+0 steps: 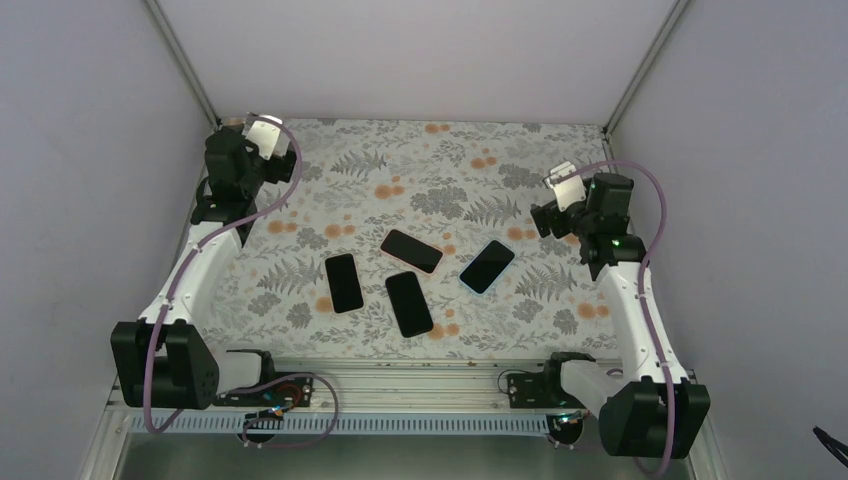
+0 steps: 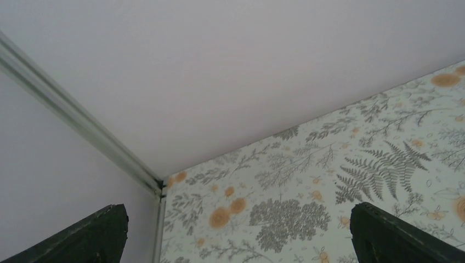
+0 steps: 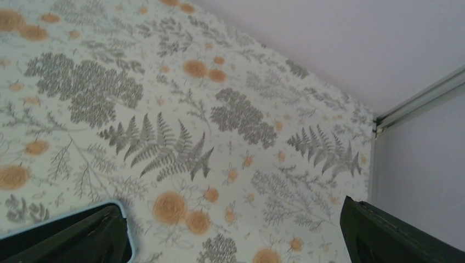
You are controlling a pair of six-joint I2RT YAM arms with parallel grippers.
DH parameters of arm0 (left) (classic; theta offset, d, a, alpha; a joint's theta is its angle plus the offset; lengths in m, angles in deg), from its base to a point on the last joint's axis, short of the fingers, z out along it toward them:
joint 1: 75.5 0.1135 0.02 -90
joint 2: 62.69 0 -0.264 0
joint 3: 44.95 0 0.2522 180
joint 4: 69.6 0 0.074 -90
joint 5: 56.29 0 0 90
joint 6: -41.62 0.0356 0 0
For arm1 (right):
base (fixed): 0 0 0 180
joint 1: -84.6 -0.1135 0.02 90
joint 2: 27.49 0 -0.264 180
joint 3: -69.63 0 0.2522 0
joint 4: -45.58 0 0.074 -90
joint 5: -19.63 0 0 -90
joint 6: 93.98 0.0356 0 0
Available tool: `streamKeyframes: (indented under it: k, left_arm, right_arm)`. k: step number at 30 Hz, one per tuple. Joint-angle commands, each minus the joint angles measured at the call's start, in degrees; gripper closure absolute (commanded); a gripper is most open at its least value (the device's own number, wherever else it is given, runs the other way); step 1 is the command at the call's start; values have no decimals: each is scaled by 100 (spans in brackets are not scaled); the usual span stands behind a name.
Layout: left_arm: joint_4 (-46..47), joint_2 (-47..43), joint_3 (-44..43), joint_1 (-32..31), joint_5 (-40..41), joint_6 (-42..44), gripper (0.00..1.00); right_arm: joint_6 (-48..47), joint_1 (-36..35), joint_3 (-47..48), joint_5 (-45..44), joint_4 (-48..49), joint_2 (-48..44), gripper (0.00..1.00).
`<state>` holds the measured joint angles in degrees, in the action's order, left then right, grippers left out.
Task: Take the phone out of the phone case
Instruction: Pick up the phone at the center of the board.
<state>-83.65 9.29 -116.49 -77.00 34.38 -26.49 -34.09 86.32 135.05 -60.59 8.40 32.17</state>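
Task status: not begun, as far as the views show. The phone (image 1: 487, 266) sits inside its light blue case (image 1: 464, 283), whose rim shows all round the dark screen. The whole removal is left to do.

Position: flat on the floral counter (image 1: 450, 160), screen up, right of centre. Its long axis runs diagonally from near-left to far-right. Top and bottom ends cannot be told apart.

Surroundings: three other black phones (image 1: 409, 303) lie to its left, close by but not touching it.

Arms: the right fingers (image 3: 384, 233) are spread wide and empty, held just right of the case, whose blue corner shows in the right wrist view. The left fingers (image 2: 395, 235) are likewise spread and empty, at the far-left corner, well apart from the phone.
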Motion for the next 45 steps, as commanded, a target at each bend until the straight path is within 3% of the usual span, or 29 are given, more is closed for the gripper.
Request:
streamKeyframes:
  k: [1, 7, 9, 10, 11, 12, 14, 27, 37, 45]
  left_arm:
    - [-361, -74, -139, 26, 253, 127, 0]
    - [-495, -149, -79, 38, 147, 552, 0]
    - [-601, -169, -67, 33, -23, 765, 0]
    - [-678, -172, -72, 31, -126, 826, 0]
    - [-738, -176, -84, 28, -217, 864, 0]
    - [-767, -184, -82, 26, -258, 890, 0]
    - [-778, -160, -78, 34, -317, 906, 0]
    - [-823, 28, -73, 35, -559, 856, 0]
    - [-719, -48, 207, 29, -526, 810, 0]
    - [-693, -54, 263, 43, -608, 755, 0]
  right_arm:
    - [-181, 71, 202, 56, -667, -14, 0]
    - [-248, 86, 273, 51, -1048, 90, 0]
    - [-379, 88, 398, 158, -1613, 301, 9]
    - [-535, 82, 454, 289, -1942, 432, 23]
    - [-635, 84, 495, 357, -2262, 581, 48]
    - [-698, 87, 496, 364, -2491, 727, 84]
    - [-798, 74, 407, 363, -2771, 973, 94]
    - [-476, -385, -402, 180, -2159, 2210, 97]
    - [-261, -533, 6, 98, -1823, 3188, 97]
    - [-149, -816, 887, -27, -1860, 4229, 97]
